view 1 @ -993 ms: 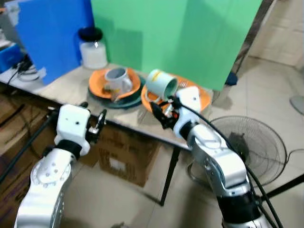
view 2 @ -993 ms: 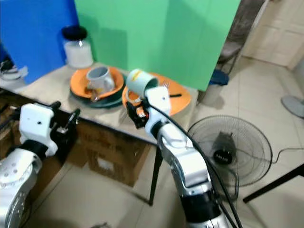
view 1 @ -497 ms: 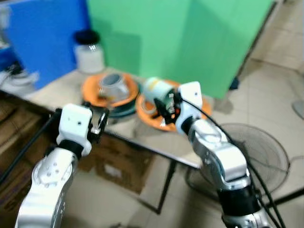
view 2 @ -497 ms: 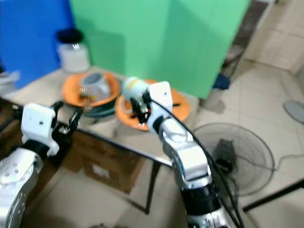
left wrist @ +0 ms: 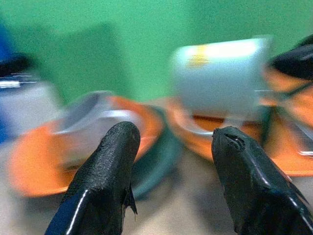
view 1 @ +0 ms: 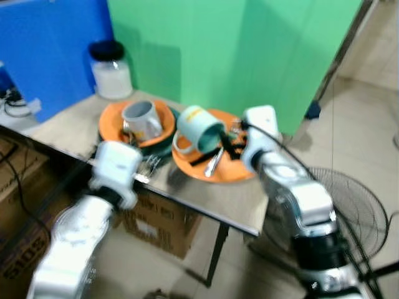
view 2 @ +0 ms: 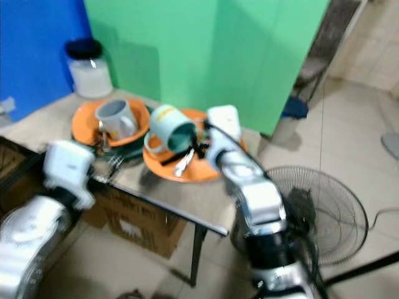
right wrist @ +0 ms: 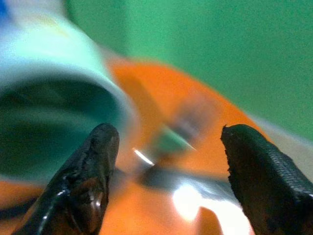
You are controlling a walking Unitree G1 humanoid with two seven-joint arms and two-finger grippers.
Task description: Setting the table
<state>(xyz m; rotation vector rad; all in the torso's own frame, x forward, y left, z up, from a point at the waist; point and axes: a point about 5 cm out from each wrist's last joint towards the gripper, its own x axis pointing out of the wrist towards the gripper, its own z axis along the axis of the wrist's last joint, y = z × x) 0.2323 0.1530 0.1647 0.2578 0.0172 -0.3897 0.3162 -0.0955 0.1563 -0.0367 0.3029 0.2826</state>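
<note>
Left eye view: a table (view 1: 243, 202) carries two orange plates, in front of a green board (view 1: 249, 56).
Mint mug (view 1: 199, 129): it lies tipped on its side over the right-hand orange plate (view 1: 234, 171), its mouth facing the right claw; whether it touches the plate is unclear.
Cutlery: a spoon (view 1: 214, 163) lies on that same plate, just beside the mint mug.
Grey mug (view 1: 142, 119): upright on the left-hand orange plate (view 1: 112, 121), which sits on a dark plate, near the mint mug.
Jar (view 1: 112, 62): white with a black lid, behind the grey mug, before a blue board (view 1: 50, 50).
Right claw (right wrist: 164, 161): at the mint mug's mouth, over the right-hand plate; its fingers (right wrist: 93, 171) are spread wide and pinch nothing.
Left claw (left wrist: 171, 147): at the table's near edge, on the grey mug's side of the mint mug; fingers (left wrist: 110, 166) spread apart, nothing between them.
Floor: a fan (view 1: 352, 199) lies on the tiles beyond the table, on the mint mug's side.
</note>
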